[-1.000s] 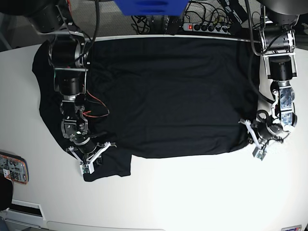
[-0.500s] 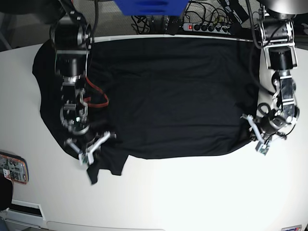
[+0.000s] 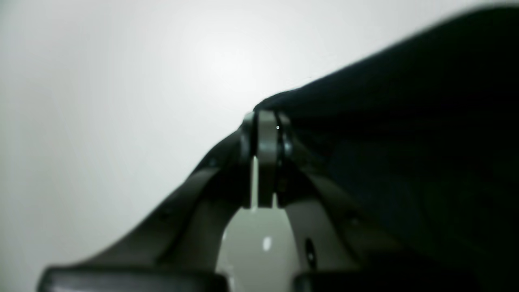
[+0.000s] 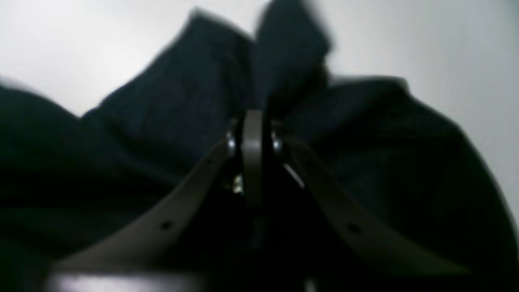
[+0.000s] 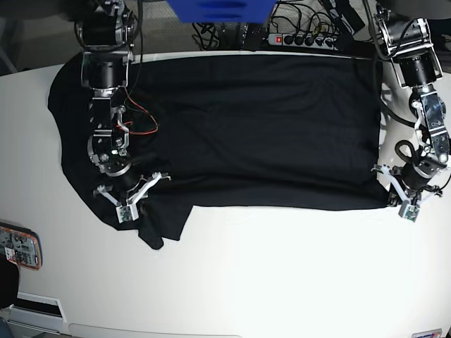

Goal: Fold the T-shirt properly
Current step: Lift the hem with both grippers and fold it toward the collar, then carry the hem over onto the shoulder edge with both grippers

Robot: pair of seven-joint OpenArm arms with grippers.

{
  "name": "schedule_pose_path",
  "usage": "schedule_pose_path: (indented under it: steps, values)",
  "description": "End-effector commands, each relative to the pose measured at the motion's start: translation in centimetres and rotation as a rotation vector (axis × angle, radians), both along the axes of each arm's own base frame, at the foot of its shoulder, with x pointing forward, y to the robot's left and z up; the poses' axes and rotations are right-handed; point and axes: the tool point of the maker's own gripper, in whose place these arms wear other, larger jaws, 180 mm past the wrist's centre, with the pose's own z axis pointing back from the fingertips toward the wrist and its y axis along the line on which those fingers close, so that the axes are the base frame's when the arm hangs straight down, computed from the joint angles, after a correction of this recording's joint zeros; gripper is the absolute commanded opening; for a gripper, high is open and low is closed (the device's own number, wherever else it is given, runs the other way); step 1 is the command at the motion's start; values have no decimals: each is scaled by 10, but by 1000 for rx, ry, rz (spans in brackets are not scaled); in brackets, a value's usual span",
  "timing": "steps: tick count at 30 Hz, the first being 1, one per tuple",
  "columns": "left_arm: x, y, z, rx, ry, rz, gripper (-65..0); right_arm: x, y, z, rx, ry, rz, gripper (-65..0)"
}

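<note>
Both pincers, left pincer (image 5: 403, 201) and right pincer (image 5: 134, 203), stay clamped on the T-shirt (image 5: 246, 127), whose near edge has lifted off the desk (image 5: 282, 282), starting the fold.

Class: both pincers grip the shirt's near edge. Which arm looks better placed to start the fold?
Probably the left: its pincer pinches a flat corner of the T-shirt. The right pincer holds bunched, drooping cloth.

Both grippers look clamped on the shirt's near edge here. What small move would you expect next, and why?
Probably lift both corners together and carry them toward the far edge. The left gripper is shut on the T-shirt at its near hem corner, the right gripper on the bunched sleeve side, and the cloth's edge between them is stretched above the table.
</note>
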Motion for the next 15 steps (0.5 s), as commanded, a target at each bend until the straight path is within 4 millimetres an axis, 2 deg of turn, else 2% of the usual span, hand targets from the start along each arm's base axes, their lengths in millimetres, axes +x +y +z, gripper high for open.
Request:
schedule_pose_path:
  steps: [1, 5, 11, 13, 15]
  values:
    - [10, 10, 22, 23, -60, 7, -650, 26, -3, 47, 16, -151, -8, -650]
    - [10, 10, 22, 23, -62, 6, -650, 9, -1, 39, 11, -137, -2, -650]
    - [9, 10, 22, 25, -60, 5, -650, 0, 1, 51, 3, -172, 7, -650]
    - [3, 2, 25, 35, -70, -18, -650, -5, 2, 53, 1, -177, 9, -650]
    - [-9, -9, 29, 63, -79, -54, -650, -9, -8, 55, -2, -185, -15, -650]
